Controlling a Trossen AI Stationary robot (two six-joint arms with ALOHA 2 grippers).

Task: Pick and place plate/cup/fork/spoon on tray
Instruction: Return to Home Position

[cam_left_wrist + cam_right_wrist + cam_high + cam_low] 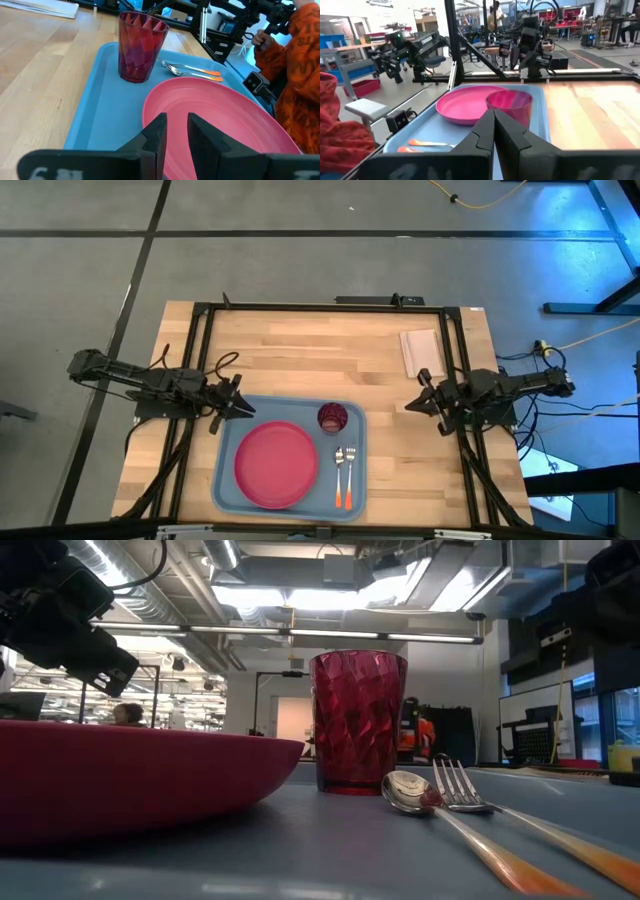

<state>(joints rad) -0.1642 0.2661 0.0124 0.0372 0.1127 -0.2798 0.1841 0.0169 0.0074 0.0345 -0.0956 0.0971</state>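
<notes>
Nearest the lens, lower left of the low view: plate (120, 775), flat on the tray (330, 840). Just right of it, at centre frame: cup (357, 720), upright, seemingly empty. Further right: spoon (410, 790) beside fork (455, 785), heads close together, orange handles running toward the lower right.

From above, all four inside the tray at lower centre. Plate filling the left part, cup by its upper right edge, cutlery side by side along the right, spoon on the left. Laid out like a place setting, so likely nothing left to carry.

Left gripper (243, 402) at the tray's upper left corner, fingers narrowly parted, empty. Right gripper (414, 400) right of the tray over bare table (300, 350), fingers pressed together, empty. Both clear of the dishes, fitting a return to rest.
</notes>
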